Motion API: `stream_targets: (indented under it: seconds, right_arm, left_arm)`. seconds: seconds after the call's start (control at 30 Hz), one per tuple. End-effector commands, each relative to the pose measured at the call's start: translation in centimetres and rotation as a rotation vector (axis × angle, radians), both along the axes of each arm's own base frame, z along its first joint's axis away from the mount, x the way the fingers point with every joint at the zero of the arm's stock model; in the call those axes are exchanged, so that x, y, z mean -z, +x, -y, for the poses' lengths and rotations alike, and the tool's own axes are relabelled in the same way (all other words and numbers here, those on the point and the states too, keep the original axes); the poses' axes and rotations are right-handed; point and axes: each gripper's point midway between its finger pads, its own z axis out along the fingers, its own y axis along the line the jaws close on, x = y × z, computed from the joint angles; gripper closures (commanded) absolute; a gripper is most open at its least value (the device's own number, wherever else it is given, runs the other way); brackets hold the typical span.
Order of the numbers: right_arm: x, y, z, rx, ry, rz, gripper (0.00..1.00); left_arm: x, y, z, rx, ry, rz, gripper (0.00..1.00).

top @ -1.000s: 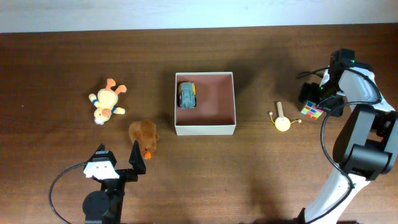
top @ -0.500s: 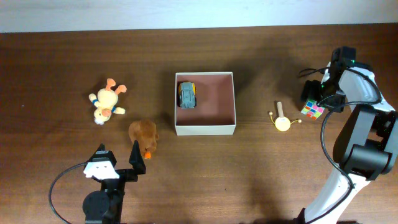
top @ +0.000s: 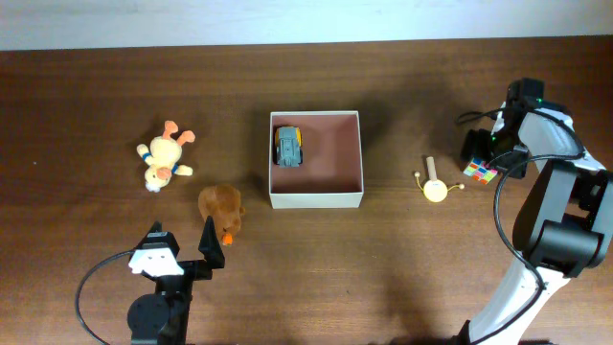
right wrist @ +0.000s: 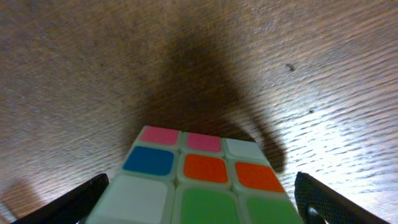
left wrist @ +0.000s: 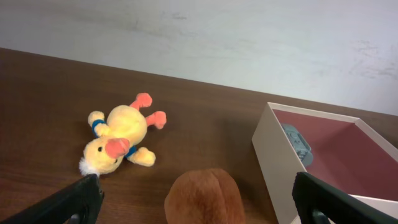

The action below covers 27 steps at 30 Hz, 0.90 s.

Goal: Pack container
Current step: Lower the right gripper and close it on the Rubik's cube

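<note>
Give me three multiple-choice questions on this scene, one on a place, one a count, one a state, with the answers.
1. Where is the grey toy car relative to the container? A) inside it B) beside it C) on its rim
2. How many toys lie outside the container? A) two B) four C) six
3. The left claw is: A) shut B) open C) out of view
Answers: 1 A, it sits in a corner of its floor. 2 B, duck, brown plush, yellow rattle, colour cube. 3 B, its fingers stand wide apart.
</note>
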Motion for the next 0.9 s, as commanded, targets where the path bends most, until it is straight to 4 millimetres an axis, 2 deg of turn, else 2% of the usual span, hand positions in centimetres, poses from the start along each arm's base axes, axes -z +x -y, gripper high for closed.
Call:
stream_targets:
  seconds: [0.0, 0.43, 0.6, 0.87]
  right_arm:
    - [0.75, -0.10, -0.11, 0.000, -0.002, -0.011, 0.12]
    - [0.78, 0.12, -0.04, -0.001, -0.004, -0.003, 0.25]
    - [0.80, -0.03, -0.09, 0.000, -0.002, -0.009, 0.38]
    - [0.82, -0.64, -0.41, -0.001, 0.014, -0.034, 0.39]
  left_arm:
    - [0.17, 0.00, 0.08, 0.008, 0.018, 0.000, 0.01]
    - [0.17, 0.00, 0.07, 0.008, 0.018, 0.000, 0.01]
    - [0.16, 0.00, 0.07, 0.008, 0.018, 0.000, 0.01]
    - [0.15, 0.00, 0.07, 0.008, 0.018, 0.000, 0.01]
